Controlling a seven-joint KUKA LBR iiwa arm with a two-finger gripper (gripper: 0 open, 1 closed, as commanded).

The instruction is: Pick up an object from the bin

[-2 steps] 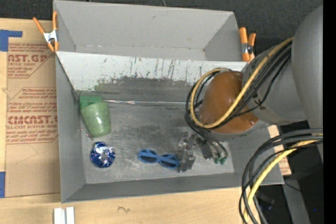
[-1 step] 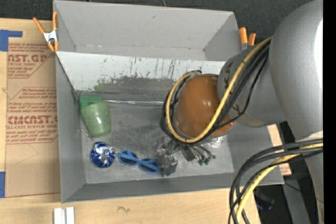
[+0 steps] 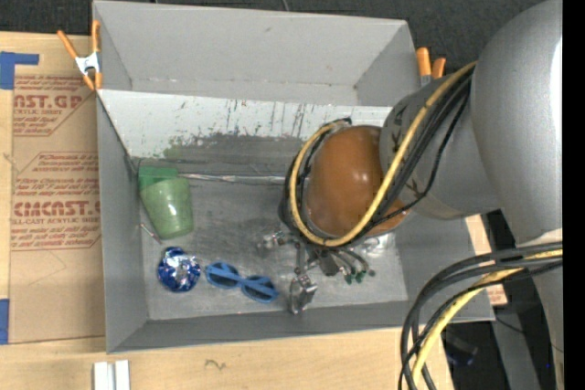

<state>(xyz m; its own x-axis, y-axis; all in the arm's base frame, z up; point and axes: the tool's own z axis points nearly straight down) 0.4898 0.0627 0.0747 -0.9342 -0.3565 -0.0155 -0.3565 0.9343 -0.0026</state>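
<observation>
— Pose of the arm?
— Reaching in from the right of the camera view. Broad silver arm bent down over the grey metal bin, with an orange wrist cover looped by yellow and black cables. Gripper low beneath that cover, close to the bin floor, near the front wall and right of the middle.

— Open or closed? Holding anything?
— Cannot tell, on either count; too lost among metal parts and shadow.

— Nearest to it?
— Blue spectacles-shaped thing, flat along the front wall, its right end just beside the gripper. Left of that, a shiny blue ball, close by it. Further back, against the left wall, a pale green cup. Just right of the gripper, small dark bits with green; behind those, crumpled clear wrap under the wrist.

— And the surface?
— Scuffed, scratched bin floor, dark streaks along its back edge. Pale wooden bench under the bin.
</observation>
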